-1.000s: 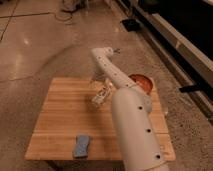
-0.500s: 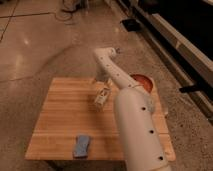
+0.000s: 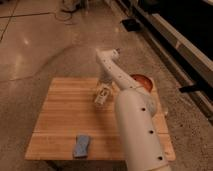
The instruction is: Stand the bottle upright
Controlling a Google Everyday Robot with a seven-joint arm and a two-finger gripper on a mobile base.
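Bottle (image 3: 101,96) is what I want, but take me from the near edge outward.

Nearest is a blue sponge (image 3: 81,145), flat on the wooden bench (image 3: 60,120) close to its front edge. To its right the thick white arm (image 3: 137,125) rises from the bottom of the view, which cuts it off. The arm hides most of the bench's right side.

And the bottle itself?

It sits past the middle of the bench, just left of the arm. It is tilted, neither flat nor upright, with its lower end pointing toward the near left. The label's dark marks show. I cannot make out the cap, nor whether the lower end touches the wood.

Does the gripper have it?

The gripper (image 3: 103,87) hangs from the bent wrist and meets the bottle's upper end. How the jaws stand I cannot tell: they blur into the pale plastic, so open or closed on it is unclear.

What lies behind?

There is an orange bowl (image 3: 142,81) at the bench's far right, its near part hidden by the arm. Beyond is speckled floor (image 3: 40,45) with a dark object (image 3: 131,24) lying on it. Cables (image 3: 70,7) are cut off by the top edge. A dark strip (image 3: 185,30) runs along the right, too dim to read.
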